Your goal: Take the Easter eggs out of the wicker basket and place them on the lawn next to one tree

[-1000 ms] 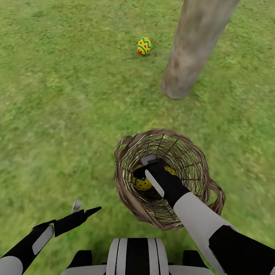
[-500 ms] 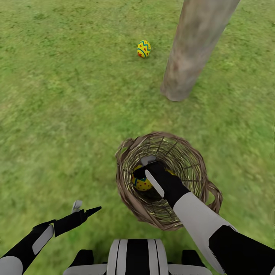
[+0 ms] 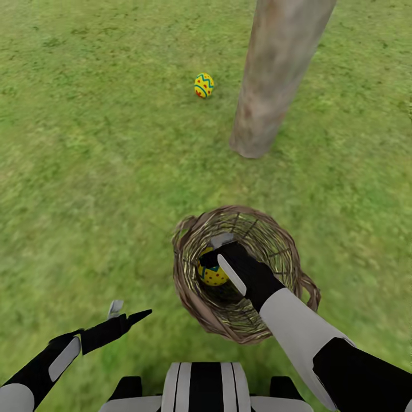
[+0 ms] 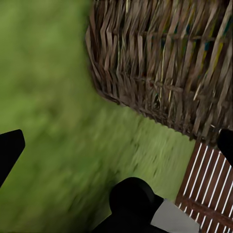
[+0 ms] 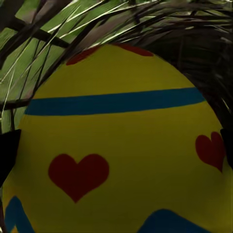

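Wicker basket [image 3: 246, 320]: my right gripper [image 3: 220, 252] inside — fingers either side of egg [image 3: 212, 276], grip unclear
Left gripper [image 3: 127, 312]: spread, empty
Tree [image 3: 269, 86]: second egg [image 3: 203, 85] near

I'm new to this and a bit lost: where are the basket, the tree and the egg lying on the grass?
wicker basket [image 3: 191, 297], head view, near woven rim.
tree [image 3: 269, 80], head view, mid trunk.
Easter egg [image 3: 203, 85], head view, shell centre.

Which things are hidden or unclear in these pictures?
- Head view: the right gripper covers the wicker basket bottom, so the number of eggs inside is uncertain.
- Right wrist view: the Easter egg is cut off by the edges; finger contact cannot be judged.
- Head view: the tree top is cut off.
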